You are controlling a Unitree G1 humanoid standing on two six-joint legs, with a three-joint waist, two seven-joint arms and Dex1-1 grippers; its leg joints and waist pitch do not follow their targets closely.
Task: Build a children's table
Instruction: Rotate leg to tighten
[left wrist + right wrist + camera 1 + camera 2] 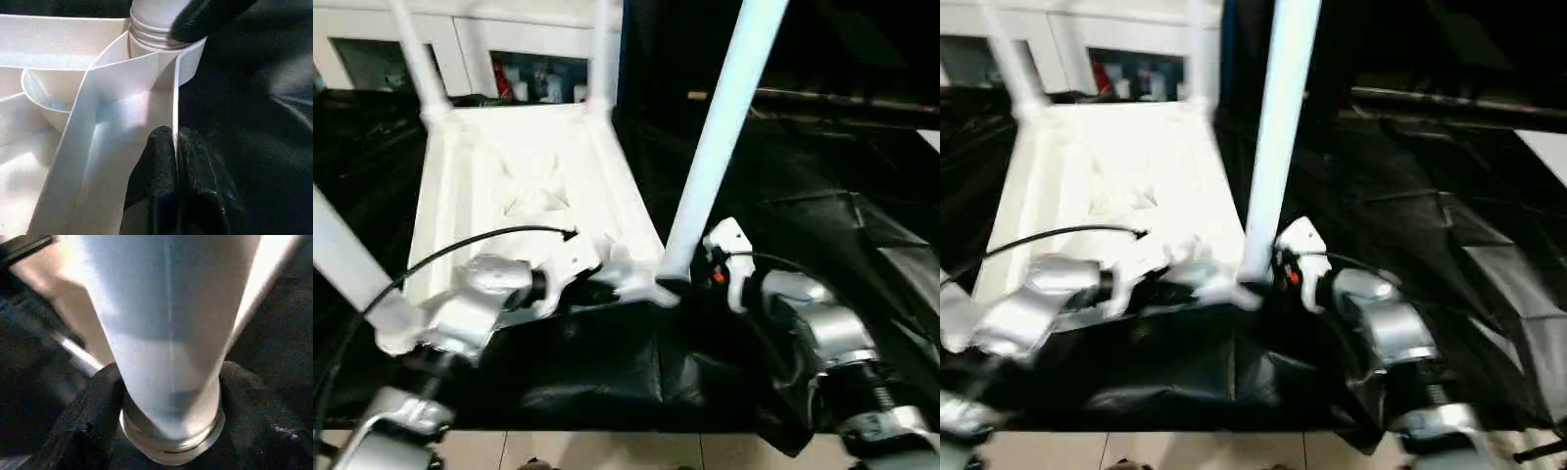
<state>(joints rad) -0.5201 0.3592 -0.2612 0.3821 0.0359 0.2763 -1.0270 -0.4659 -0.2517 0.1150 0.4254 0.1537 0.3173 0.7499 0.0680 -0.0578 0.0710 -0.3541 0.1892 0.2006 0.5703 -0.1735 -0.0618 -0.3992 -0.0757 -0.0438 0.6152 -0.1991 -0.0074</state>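
Top (524, 186) lies upside down on black sheet (822, 225), ribbed underside up, w/ cabinet (372, 44) behind. Two far legs stand in far corner sockets: one far left (419, 64), one far right (600, 54). Another leg (342, 257) rises at near left corner.

Fourth leg (720, 137) stands tilted at near right corner, base at socket (188, 58); wrist view shows ringed end sitting in socket mouth, how far in can't tell.

Left claw (175, 147) pressed together on top's thin near edge wall just beside that socket, one finger (154, 171) each side of wall, pinching it.

Right claw (171, 396) wraps leg's base just above ringed collar, fingers (93, 416) spread to leg's width & touching both sides, i.e. gripping leg.

Both claws near each other at same corner, left on top, right on leg.
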